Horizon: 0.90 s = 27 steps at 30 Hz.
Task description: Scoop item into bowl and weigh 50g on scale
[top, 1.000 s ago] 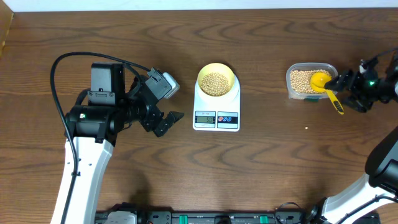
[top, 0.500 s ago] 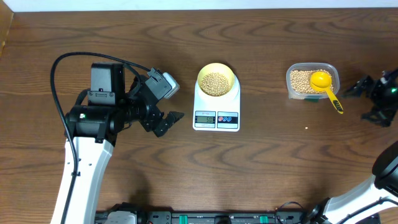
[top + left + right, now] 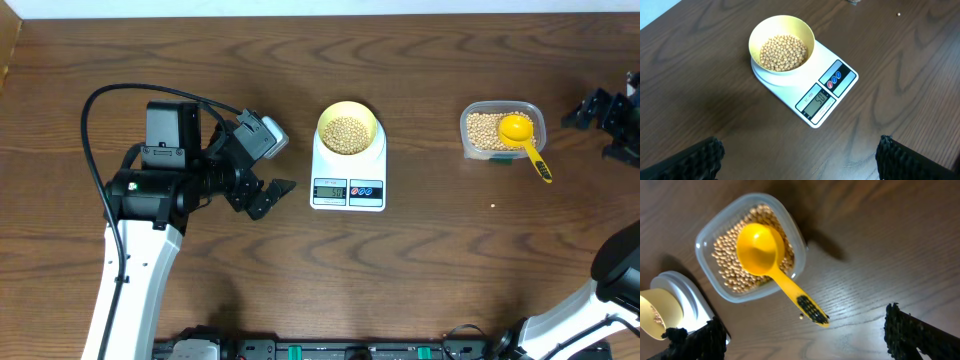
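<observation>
The right end effector (image 3: 592, 133) has let go of the scoop (image 3: 525, 140) and pulled back toward the worktop's (image 3: 420, 280) right edge. A second ago it was open beside the scoop's handle. The left arm has not shifted.

The right end effector's fingers (image 3: 920, 335) are spread wide with nothing between them. The scoop lies just to its left. Its cup rests empty on the beans in the clear tub (image 3: 470, 148), and the handle slopes out over the tub's rim toward the near right. That long axis points roughly at the lower part of the right arm, so this arm is much the nearer one if another scoop is needed. A single stray bean (image 3: 801, 316) sits on the worktop by the handle's tip. The right arm rises along the frame's right edge, its wrist angled back toward the tub.

The left end effector (image 3: 268, 197) is also wide open and empty. It sits just left of the scale (image 3: 790, 90) and faces it, with the forearm folded back over its base.

The bowl (image 3: 756, 35) sits on the scale's platform and holds a heap of beans (image 3: 783, 51). The display (image 3: 819, 101) seems to read 50, though the digits are small. If so, the weighing looks finished and neither arm need close in again.
</observation>
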Motion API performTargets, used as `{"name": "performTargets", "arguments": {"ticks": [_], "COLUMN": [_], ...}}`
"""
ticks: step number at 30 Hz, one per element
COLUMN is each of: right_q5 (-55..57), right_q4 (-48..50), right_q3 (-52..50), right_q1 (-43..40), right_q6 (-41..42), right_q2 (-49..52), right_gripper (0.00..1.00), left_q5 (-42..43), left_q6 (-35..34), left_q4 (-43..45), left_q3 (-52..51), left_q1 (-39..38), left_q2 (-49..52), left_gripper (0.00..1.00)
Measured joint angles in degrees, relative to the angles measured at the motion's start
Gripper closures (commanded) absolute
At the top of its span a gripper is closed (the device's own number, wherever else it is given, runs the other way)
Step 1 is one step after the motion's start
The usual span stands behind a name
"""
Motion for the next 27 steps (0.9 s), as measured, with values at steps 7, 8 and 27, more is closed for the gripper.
{"name": "performTargets", "arguments": {"ticks": [7,8,27], "right_q5": [-1.03,-1.40,-3.32], "right_q4": [-1.14,-1.16,-9.27], "right_q3": [4.26,4.72,17.09], "right_q1": [1.81,2.03,5.73], "right_q6": [0.09,0.31,3.34], "right_q2": [0.00,0.00,-8.59], "right_gripper": [0.02,0.02,0.01], "left_q5": [0.00,-0.02,0.00], "left_q6": [0.00,0.00,0.00], "left_q4": [-0.02,0.00,0.00], "left_q3": [0.00,0.00,0.00], "left_q1": [0.00,0.00,0.00], "left_q2": [0.00,0.00,0.00], "left_gripper": [0.01,0.01,0.01]}}
